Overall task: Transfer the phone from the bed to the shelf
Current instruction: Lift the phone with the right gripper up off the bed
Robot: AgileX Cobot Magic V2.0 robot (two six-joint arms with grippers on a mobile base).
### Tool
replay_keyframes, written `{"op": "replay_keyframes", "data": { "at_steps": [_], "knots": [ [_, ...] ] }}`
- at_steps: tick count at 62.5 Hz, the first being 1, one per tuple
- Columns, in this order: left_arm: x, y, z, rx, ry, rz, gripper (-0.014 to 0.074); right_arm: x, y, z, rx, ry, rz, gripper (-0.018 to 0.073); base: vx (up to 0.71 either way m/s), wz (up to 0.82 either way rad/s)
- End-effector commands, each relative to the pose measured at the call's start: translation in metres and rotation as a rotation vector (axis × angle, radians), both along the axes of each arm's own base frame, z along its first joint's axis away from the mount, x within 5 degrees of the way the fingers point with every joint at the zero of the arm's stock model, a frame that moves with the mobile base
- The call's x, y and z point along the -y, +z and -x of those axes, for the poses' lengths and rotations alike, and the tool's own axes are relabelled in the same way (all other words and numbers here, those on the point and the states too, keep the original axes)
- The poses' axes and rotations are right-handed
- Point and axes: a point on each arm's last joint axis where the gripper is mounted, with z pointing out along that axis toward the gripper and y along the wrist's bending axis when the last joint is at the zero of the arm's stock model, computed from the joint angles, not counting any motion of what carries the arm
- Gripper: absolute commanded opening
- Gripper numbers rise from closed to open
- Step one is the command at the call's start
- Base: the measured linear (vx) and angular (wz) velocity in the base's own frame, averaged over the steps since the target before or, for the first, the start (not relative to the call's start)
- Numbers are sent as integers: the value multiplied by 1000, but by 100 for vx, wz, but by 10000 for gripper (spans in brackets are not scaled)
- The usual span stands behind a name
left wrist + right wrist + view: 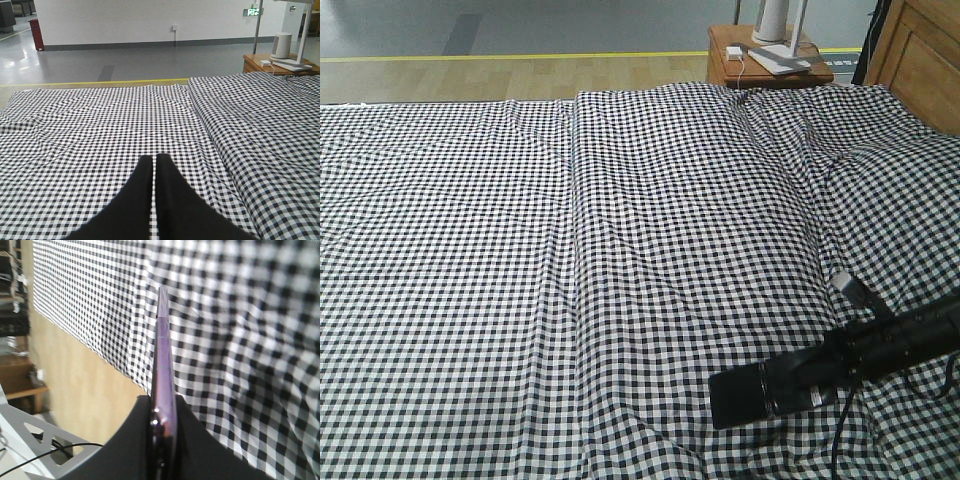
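The phone (740, 397) is a slim black slab held just above the bed (570, 250), whose black-and-white checked sheet fills the front view. My right gripper (790, 385) reaches in from the lower right and is shut on the phone's near end. In the right wrist view the phone (164, 355) stands edge-on, pinkish-purple rim up, clamped between my right gripper (162, 402) fingers. My left gripper (154, 159) hovers over the bed (100, 130), shut with nothing in it. The shelf is at the left edge of the right wrist view.
A reddish-brown bedside table (770, 62) carrying a white lamp base and charger stands beyond the bed's far right corner. The wooden headboard (920, 50) is next to it. Tan floor (85, 390) and a grey metal frame (30, 440) lie beside the bed.
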Motion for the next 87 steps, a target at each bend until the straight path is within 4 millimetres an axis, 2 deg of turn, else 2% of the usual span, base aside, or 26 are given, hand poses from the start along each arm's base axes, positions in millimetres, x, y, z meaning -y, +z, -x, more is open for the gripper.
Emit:
{"op": "replay_keyframes", "data": {
  "at_steps": [1, 20, 40, 52, 64, 79, 87],
  "knots": [
    [0, 5, 0, 75, 0, 5, 1, -16, 60, 1, 85, 72, -98, -2, 0, 0],
    [0, 5, 0, 75, 0, 5, 1, -69, 147, 14, 319, 196, -66, -2, 0, 0],
    [0, 5, 0, 75, 0, 5, 1, -122, 219, 52, 538, 329, -107, -2, 0, 0],
    [0, 5, 0, 75, 0, 5, 1, -147, 249, 81, 630, 409, -146, -2, 0, 0],
    [0, 5, 0, 75, 0, 5, 1, -166, 271, 110, 673, 481, -178, -2, 0, 0],
    [0, 5, 0, 75, 0, 5, 1, -179, 289, 138, 740, 560, -213, -2, 0, 0],
    [0, 5, 0, 75, 0, 5, 1, -179, 298, 146, 767, 557, -243, -2, 0, 0]
  ]
}}
